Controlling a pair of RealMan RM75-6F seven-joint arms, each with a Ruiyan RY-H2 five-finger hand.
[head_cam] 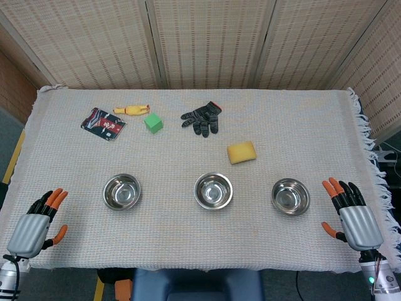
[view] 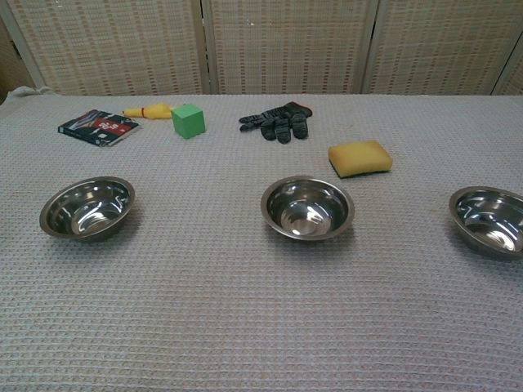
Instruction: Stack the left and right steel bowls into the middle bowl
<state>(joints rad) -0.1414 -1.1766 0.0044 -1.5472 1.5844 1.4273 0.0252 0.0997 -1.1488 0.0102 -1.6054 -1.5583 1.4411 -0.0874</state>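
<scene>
Both of our robot hands, left robot hand (head_cam: 34, 224) and right robot hand (head_cam: 354, 213), hover fingers apart and empty above the surface (head_cam: 169, 241), and we risk the slick left bowl (head_cam: 121, 191) or right bowl (head_cam: 290, 196) just inward skidding before reaching the middle bowl (head_cam: 213, 190).

3 bowls sit in a row across the table (head_cam: 188, 244): left bowl (head_cam: 121, 191) at 9 o'clock of the middle bowl (head_cam: 213, 190), right bowl (head_cam: 290, 196) at 3. From the middle bowl, the sponge (head_cam: 241, 152) lies at 1, the glove (head_cam: 202, 118) at 12, and the block (head_cam: 153, 123), toy (head_cam: 131, 110) and packet (head_cam: 103, 123) toward 10.
</scene>
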